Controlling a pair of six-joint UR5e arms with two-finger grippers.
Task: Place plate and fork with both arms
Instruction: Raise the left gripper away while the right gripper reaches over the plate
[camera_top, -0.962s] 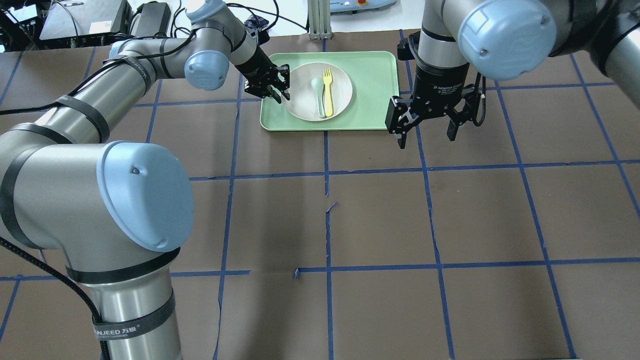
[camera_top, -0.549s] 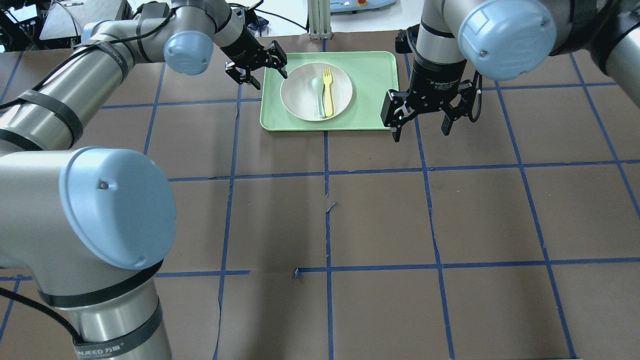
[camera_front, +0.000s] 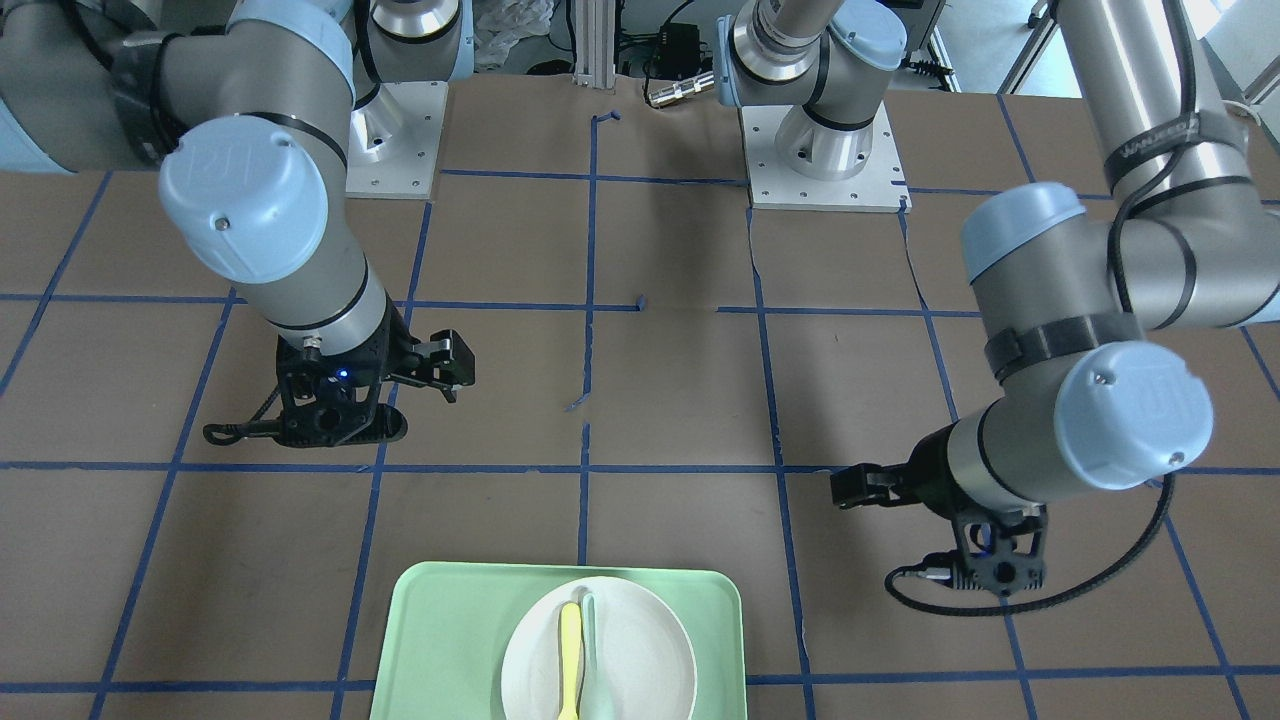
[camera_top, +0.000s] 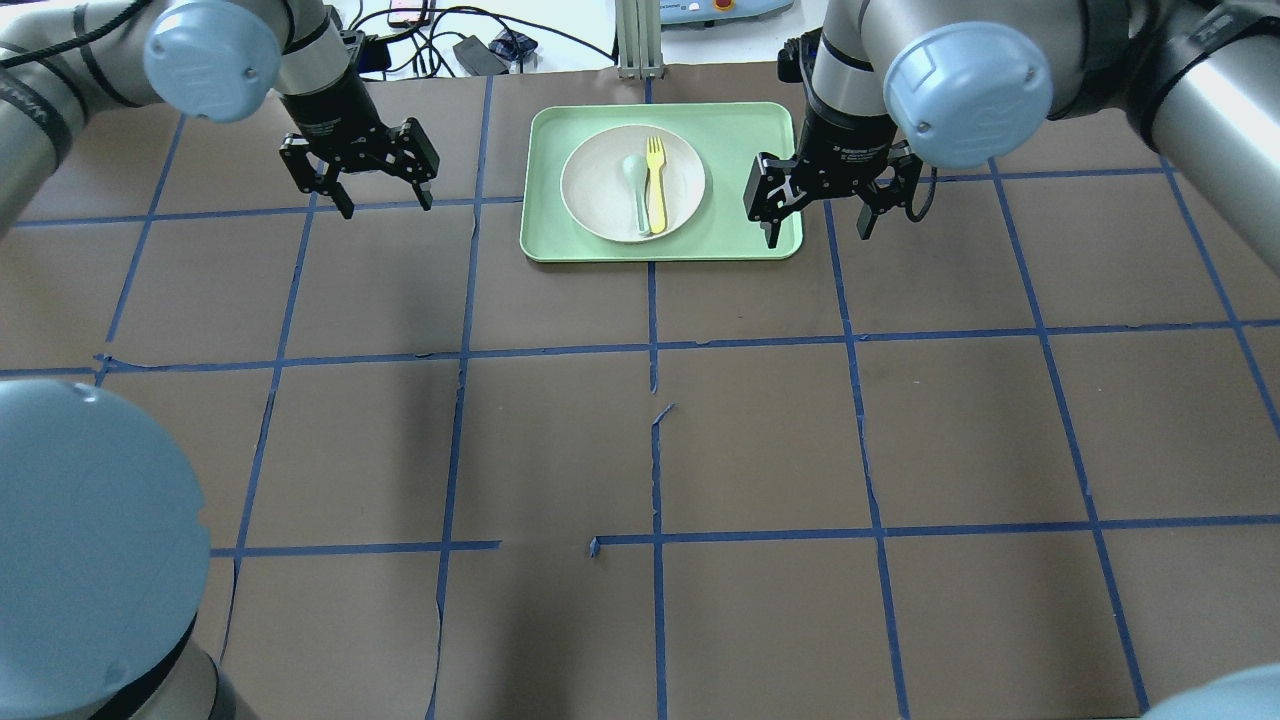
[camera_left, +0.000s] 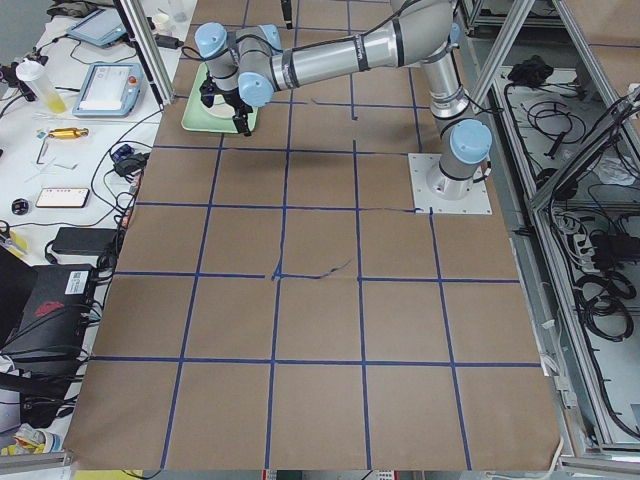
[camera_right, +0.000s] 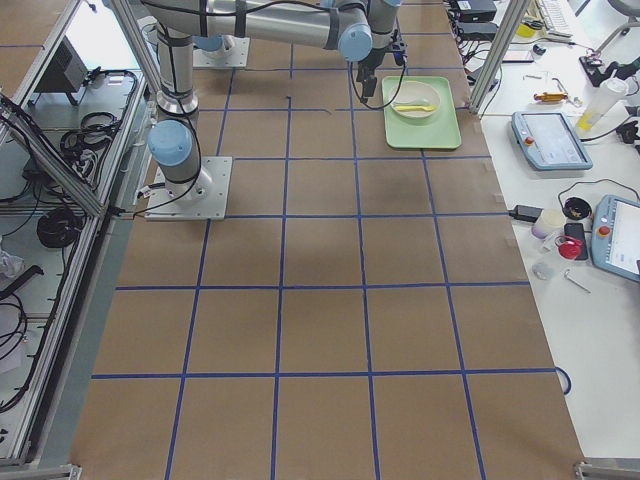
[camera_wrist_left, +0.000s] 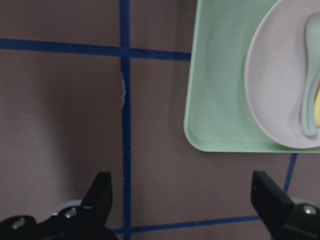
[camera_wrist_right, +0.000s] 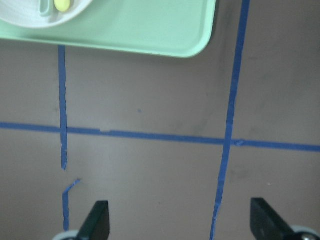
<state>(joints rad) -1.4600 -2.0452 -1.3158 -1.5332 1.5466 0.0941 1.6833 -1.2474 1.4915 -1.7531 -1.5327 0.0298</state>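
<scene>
The off-white plate sits in the middle of a light-green tray at the far centre of the table. The yellow fork lies in the plate, tines away from me, beside a pale grey-green spoon. My left gripper is open and empty, over bare table well left of the tray. My right gripper is open and empty, at the tray's right edge. The left wrist view shows the tray and the plate at upper right. The right wrist view shows the tray's corner and the fork's handle end.
Brown paper with a grid of blue tape covers the table. Cables and boxes lie past the far edge. An aluminium post stands just behind the tray. Both arm bases are bolted at the robot side.
My left gripper has swung away from the plate's left rim, out to the left of the tray. My right gripper has moved a little up and left, to the tray's right edge.
</scene>
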